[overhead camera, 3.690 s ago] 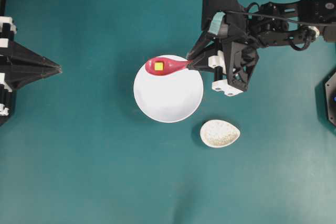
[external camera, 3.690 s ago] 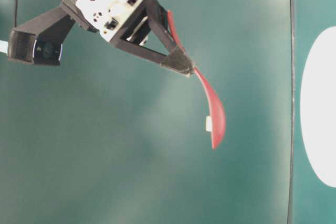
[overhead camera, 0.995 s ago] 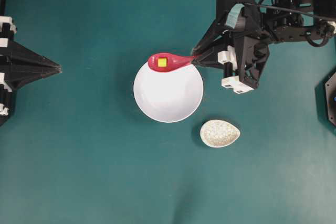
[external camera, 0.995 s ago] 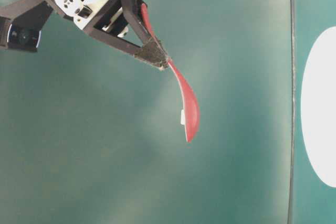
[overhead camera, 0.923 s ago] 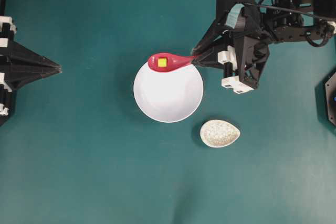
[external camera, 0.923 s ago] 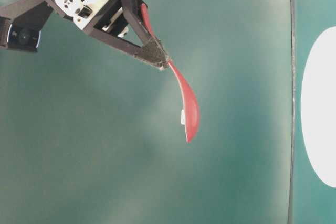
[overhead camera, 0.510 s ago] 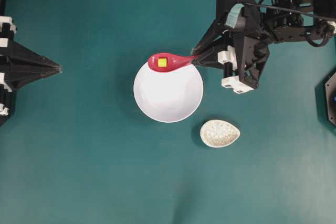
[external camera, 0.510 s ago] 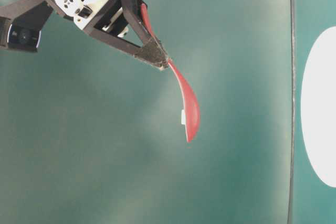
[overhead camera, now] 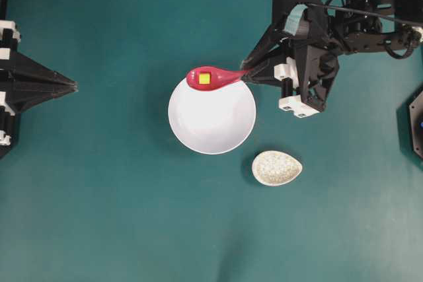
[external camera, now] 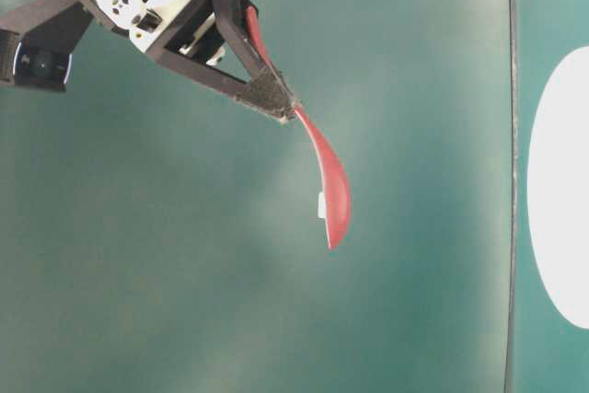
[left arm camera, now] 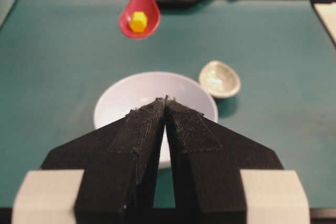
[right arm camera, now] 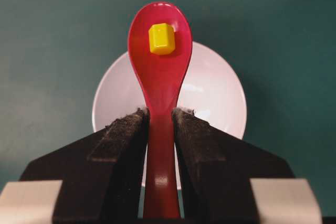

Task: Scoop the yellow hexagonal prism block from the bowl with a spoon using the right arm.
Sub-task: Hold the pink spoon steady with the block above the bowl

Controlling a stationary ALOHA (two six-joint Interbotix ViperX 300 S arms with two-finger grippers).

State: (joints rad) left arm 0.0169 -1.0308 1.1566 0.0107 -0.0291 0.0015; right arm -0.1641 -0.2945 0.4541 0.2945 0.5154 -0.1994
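Overhead exterior view shows one white bowl [overhead camera: 211, 117], one pink-red spoon [overhead camera: 213, 77], one yellow hexagonal prism block [overhead camera: 204, 78] and one speckled beige spoon rest [overhead camera: 276, 168] on the green bench [overhead camera: 119, 216], with two grippers in view. The right gripper [overhead camera: 246, 76] has its jaws clamped on the spoon's handle, holding the spoon raised over the bowl's far rim with the single block lying in the spoon's hollow. The left gripper [overhead camera: 74, 86] sits well apart at the left edge, jaws pressed together and holding nothing.
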